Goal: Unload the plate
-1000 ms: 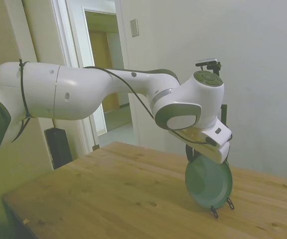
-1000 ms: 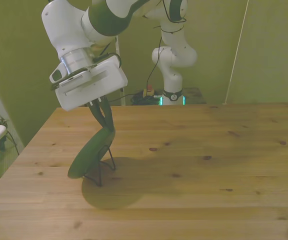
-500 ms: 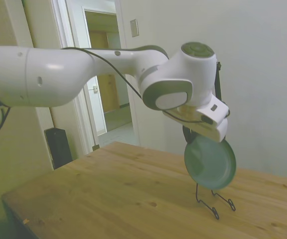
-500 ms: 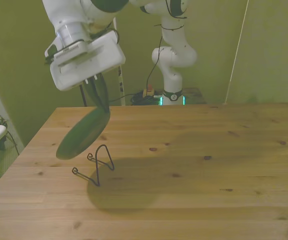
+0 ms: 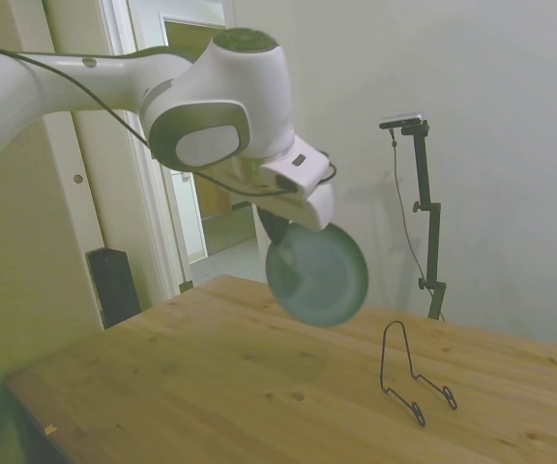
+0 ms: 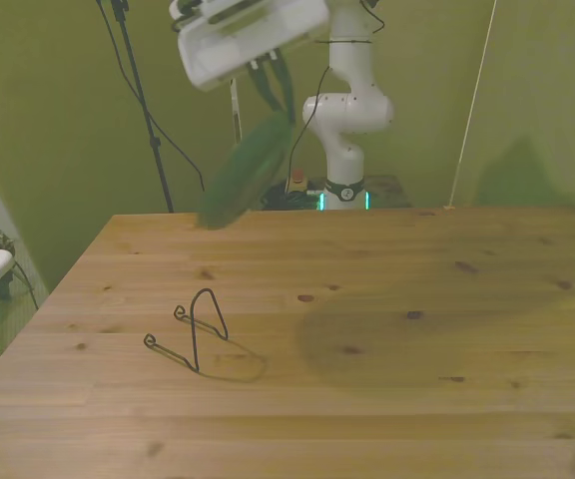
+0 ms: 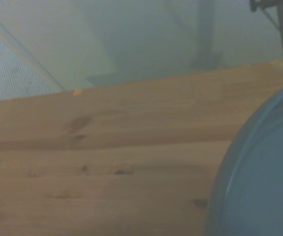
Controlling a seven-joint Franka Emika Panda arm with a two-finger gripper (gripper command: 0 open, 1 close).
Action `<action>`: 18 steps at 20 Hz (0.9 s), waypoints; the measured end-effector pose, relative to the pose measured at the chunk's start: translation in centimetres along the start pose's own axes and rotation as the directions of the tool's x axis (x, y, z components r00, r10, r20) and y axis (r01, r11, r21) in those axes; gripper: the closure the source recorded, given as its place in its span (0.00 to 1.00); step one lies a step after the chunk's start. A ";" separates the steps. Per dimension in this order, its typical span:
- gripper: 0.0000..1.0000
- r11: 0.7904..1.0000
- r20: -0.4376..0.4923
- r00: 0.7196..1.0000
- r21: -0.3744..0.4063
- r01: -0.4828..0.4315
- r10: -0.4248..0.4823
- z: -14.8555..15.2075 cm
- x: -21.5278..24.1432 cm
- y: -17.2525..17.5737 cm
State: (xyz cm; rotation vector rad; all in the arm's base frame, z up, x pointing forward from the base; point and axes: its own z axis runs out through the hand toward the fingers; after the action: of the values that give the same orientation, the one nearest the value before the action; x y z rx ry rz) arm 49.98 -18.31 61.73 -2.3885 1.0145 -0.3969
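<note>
Gripper (image 5: 280, 224) pinching plate (image 5: 317, 275) by top rim, hanging on edge high above table (image 5: 211, 377), wire stand (image 5: 409, 379) well apart.

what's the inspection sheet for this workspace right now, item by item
surface: wooden table, bare apart from the stand
job's things: plate held up in the air, on edge, clear of the wire stand
clutter: nothing seen
grippers: gripper shut on the plate's upper rim
cables: black cable along the arm; cables by the robot's own base
surroundings: open doorway and dark speaker behind the table
</note>
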 end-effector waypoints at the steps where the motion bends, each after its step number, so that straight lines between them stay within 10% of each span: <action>1: 1.00 1.000 0.013 1.000 -0.026 -0.007 0.007 1.9 -0.7 -0.4; 8: 1.00 0.980 0.079 0.992 -0.180 -0.083 0.099 17.1 0.4 3.3; 18: 1.00 0.967 0.121 0.983 -0.231 -0.105 0.136 22.9 2.3 4.6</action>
State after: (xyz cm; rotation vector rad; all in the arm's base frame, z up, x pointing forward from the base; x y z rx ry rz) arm 59.14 -14.93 40.36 -2.4942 1.1883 -0.0766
